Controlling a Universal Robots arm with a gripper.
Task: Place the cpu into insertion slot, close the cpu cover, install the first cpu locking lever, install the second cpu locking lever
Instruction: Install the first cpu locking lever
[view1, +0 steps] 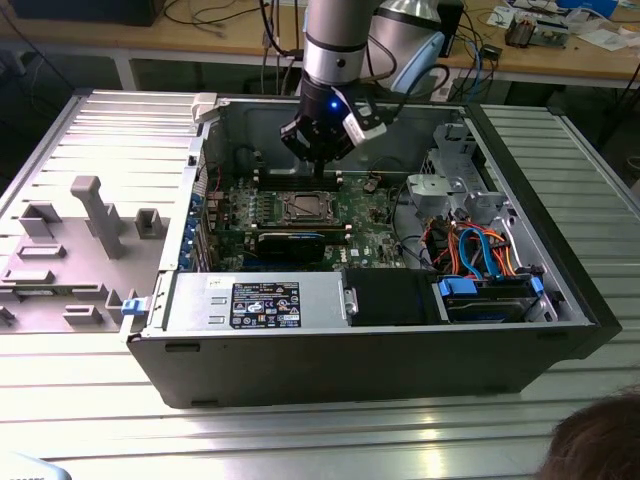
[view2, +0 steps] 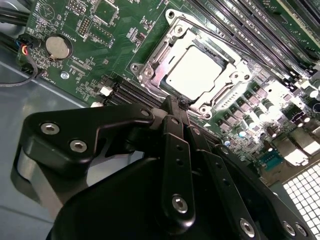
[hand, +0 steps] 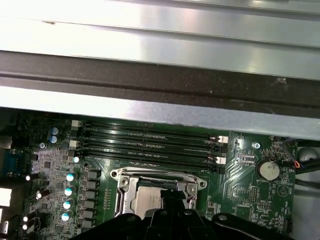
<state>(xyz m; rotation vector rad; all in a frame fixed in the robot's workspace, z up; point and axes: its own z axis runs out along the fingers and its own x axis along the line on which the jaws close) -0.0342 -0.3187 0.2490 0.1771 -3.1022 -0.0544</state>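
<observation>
Silver cpu (view2: 196, 71) under one cpu cover (view2: 150, 69).

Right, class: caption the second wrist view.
Gripper poised at the socket, cpu seated beneath the closed cpu cover.

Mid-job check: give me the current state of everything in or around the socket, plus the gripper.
cpu: seated flat in the socket, metal top showing.
cpu cover: closed down around the cpu.
gripper: fingers shut together, tips at the socket's edge, holding nothing visible.
computer case: side open, motherboard exposed.
coin cell battery: sitting in its holder.
</observation>
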